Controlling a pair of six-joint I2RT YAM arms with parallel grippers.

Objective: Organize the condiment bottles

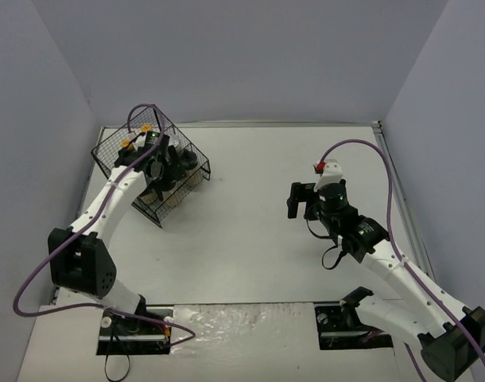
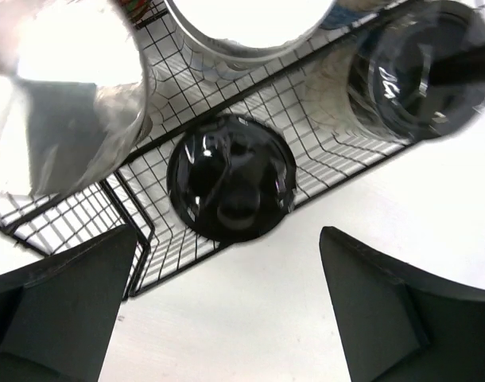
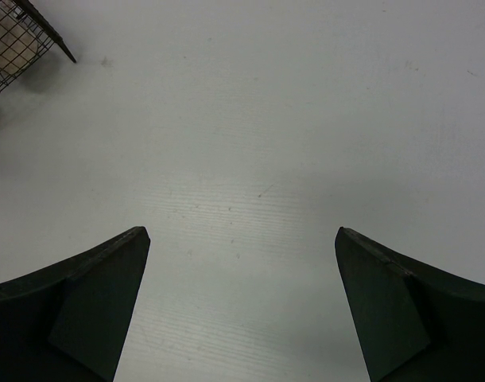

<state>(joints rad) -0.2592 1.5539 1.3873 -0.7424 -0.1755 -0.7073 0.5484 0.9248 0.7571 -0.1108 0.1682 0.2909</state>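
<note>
Bottles are gathered in the black wire basket at the far left of the tabletop, with two yellow caps showing at its back. The left end effector hangs directly above a black-capped shaker. Its fingers are spread wide on either side and touch nothing, probably pulling away after releasing the shaker. A second black-capped shaker and a silver-lidded jar stand close by among the wire dividers. The right end effector is spread too and holds nothing. It sits over bare tabletop, well apart from the basket, likely to keep out of the way.
</note>
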